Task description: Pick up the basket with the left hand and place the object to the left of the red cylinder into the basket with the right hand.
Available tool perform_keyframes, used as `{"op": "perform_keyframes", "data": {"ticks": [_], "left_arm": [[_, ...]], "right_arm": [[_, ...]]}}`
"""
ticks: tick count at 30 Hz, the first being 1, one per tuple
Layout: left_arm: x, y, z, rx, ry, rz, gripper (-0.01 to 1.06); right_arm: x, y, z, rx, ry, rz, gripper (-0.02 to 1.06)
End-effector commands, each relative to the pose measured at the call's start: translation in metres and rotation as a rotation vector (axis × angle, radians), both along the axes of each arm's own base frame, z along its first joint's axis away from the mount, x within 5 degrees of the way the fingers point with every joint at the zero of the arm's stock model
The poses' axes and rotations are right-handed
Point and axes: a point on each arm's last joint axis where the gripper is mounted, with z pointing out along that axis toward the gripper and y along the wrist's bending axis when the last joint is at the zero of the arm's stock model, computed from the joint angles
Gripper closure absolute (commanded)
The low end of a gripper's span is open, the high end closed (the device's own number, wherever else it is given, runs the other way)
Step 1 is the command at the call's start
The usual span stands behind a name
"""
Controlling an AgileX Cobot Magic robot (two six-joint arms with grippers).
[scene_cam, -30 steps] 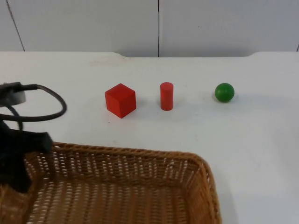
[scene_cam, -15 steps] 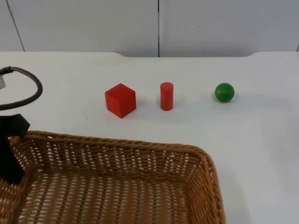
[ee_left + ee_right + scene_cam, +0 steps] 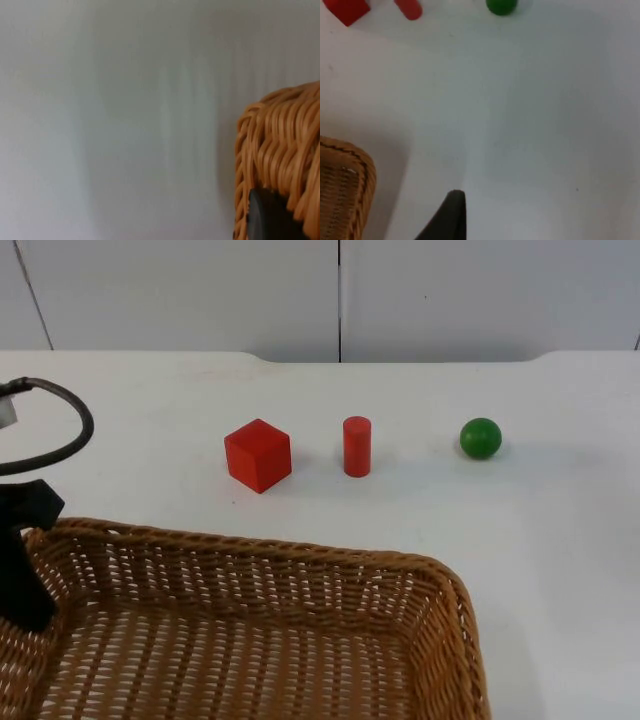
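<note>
A woven wicker basket (image 3: 300, 562) fills the near part of the top view. My left gripper (image 3: 22, 565) is shut on its left rim, and the left wrist view shows the rim (image 3: 280, 145) held against a black fingertip (image 3: 265, 220). The red cube (image 3: 258, 454) stands left of the red cylinder (image 3: 356, 446), and a green ball (image 3: 481, 438) lies to the cylinder's right. My right gripper (image 3: 451, 217) hangs over bare table beside the basket's corner (image 3: 347, 185), well short of the cube (image 3: 346, 9), the cylinder (image 3: 409, 7) and the ball (image 3: 501, 6).
The white table (image 3: 560, 540) runs back to the grey partition wall (image 3: 450, 295). Open surface lies between the basket's far rim and the row of three objects, and to the right of the basket.
The left gripper has shifted left with the basket. The basket's far rim has moved farther from me at the left, and its right corner has spread to the right. The three objects stay put.
</note>
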Motion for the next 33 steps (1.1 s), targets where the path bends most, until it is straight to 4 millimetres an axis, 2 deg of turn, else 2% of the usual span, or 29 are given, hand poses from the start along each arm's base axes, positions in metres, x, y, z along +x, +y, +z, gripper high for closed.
{"op": "perform_keyframes", "data": {"ticks": [1,2,3,5,8,9,10,11,13,14,15,16,18,19,20,24,25,28,29,33], "left_arm": [[0.0,-0.003,0.006,-0.038,-0.003,0.01,1.05],[0.001,-0.003,0.006,-0.038,-0.004,0.009,1.05],[0.001,-0.003,0.006,-0.038,-0.004,0.009,1.05],[0.001,-0.003,0.006,-0.039,-0.005,0.008,1.05],[0.001,-0.003,0.006,-0.044,-0.007,0.014,1.05],[0.001,-0.003,0.006,-0.044,-0.007,0.014,1.05],[0.001,-0.003,0.006,-0.042,-0.011,0.016,1.05],[0.002,-0.003,0.006,-0.043,-0.012,0.018,1.05],[0.002,-0.003,0.006,-0.044,-0.015,0.021,1.05],[0.002,-0.003,0.006,-0.044,-0.015,0.021,1.05],[0.002,-0.003,0.006,-0.045,-0.015,0.023,1.05],[0.002,-0.003,0.006,-0.045,-0.015,0.023,1.05],[0.002,-0.003,0.006,-0.047,-0.015,0.024,1.05],[0.002,-0.003,0.006,-0.047,-0.015,0.024,1.05],[0.002,-0.003,0.006,-0.047,-0.015,0.024,1.05],[0.002,-0.004,0.006,-0.051,-0.012,0.026,1.05],[0.002,-0.004,0.006,-0.051,-0.012,0.026,1.05],[0.002,-0.004,0.007,-0.055,-0.012,0.029,1.05],[0.002,-0.004,0.007,-0.055,-0.012,0.029,1.05],[0.002,-0.004,0.007,-0.055,-0.014,0.031,1.05]], "right_arm": [[0.016,0.015,0.008,0.011,0.005,0.073,-0.01],[0.025,0.028,0.008,0.005,0.014,0.121,-0.01],[0.025,0.028,0.008,0.005,0.014,0.121,-0.01],[0.047,0.059,0.014,-0.02,-0.003,0.223,-0.01],[0.085,0.12,0.012,-0.108,-0.04,0.387,-0.01],[0.085,0.12,0.012,-0.108,-0.04,0.387,-0.01],[0.105,0.155,0.008,-0.135,-0.043,0.458,-0.01],[0.12,0.175,-0.002,-0.155,-0.028,0.49,-0.01],[0.145,0.215,-0.01,-0.179,-0.045,0.544,-0.01],[0.145,0.215,-0.01,-0.179,-0.045,0.544,-0.01],[0.157,0.232,-0.024,-0.191,-0.031,0.562,-0.01],[0.168,0.245,-0.027,-0.185,-0.047,0.57,-0.01],[0.19,0.272,-0.048,-0.181,-0.053,0.587,-0.01],[0.19,0.272,-0.048,-0.181,-0.053,0.587,-0.01],[0.198,0.281,-0.063,-0.186,-0.043,0.594,-0.01],[0.225,0.302,-0.096,-0.18,-0.072,0.599,-0.01],[0.225,0.302,-0.096,-0.18,-0.072,0.599,-0.01],[0.235,0.309,-0.126,-0.182,-0.068,0.597,-0.01],[0.235,0.309,-0.126,-0.182,-0.068,0.597,-0.01],[0.244,0.316,-0.165,-0.171,-0.083,0.59,0.0]]}}
